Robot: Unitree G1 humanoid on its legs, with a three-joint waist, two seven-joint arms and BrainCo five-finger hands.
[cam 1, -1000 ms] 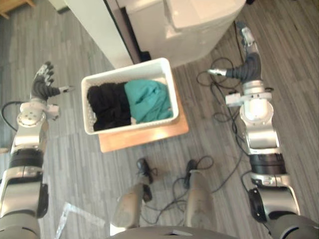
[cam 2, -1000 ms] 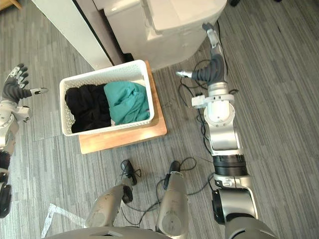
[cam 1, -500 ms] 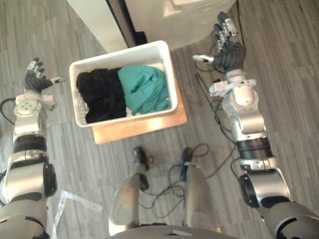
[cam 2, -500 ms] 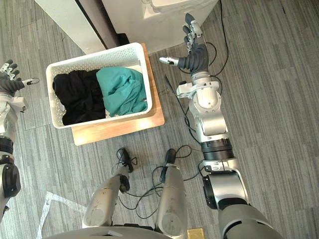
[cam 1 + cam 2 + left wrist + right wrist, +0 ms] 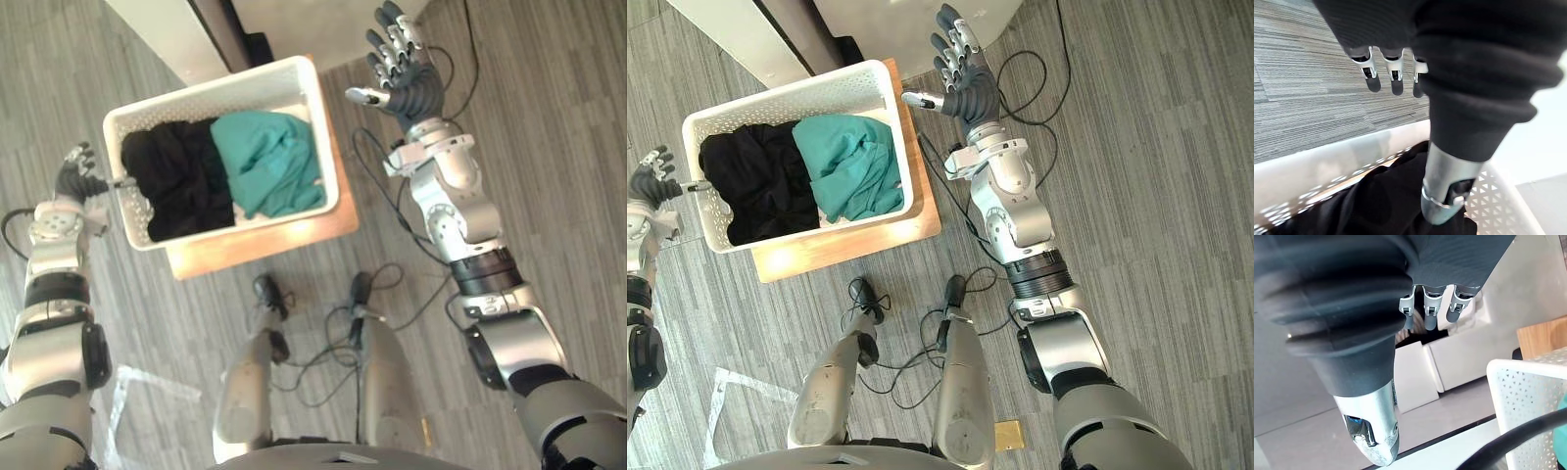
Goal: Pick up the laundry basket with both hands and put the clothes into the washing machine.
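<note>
Just beside left hand (image 5: pixel 76 178), laundry basket (image 5: pixel 329 162).

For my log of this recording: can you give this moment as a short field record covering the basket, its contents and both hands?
Basket: white laundry basket resting on wooden board
Contents: black clothes toward robot's left, teal garment toward its right
Left hand: open, at basket's left end, thumb by the rim
Right hand: open, beyond basket's far right corner, apart from it
Lifted: no
</note>
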